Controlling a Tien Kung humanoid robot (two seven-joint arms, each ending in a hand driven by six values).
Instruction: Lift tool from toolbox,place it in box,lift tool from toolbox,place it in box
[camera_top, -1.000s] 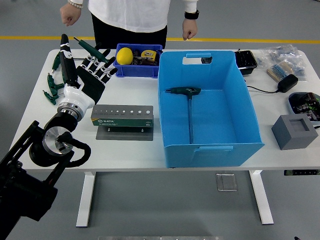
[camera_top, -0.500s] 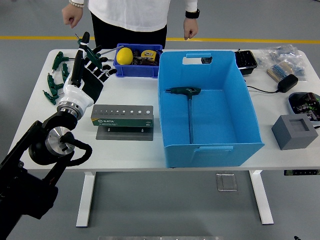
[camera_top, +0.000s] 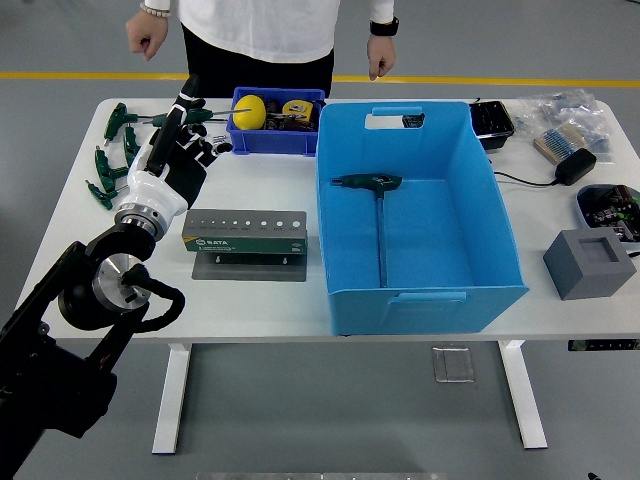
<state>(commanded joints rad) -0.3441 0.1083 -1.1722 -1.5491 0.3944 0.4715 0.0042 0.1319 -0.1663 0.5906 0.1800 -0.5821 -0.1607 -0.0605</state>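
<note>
Hand shifted right toward bin.

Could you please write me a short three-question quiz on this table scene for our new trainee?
1. True or false: a T-handle tool already lies inside the large blue box.
2. Which arm is at work over the table?
A. the left arm, its left hand over the table's far left part
B. the right arm
C. both arms
3. Fill in: the yellow object sits in the small ____ bin at the far edge.

Key
1. True; its green handle lies toward the far wall and its shaft points to the near wall.
2. A; no right arm is in view.
3. blue
</note>
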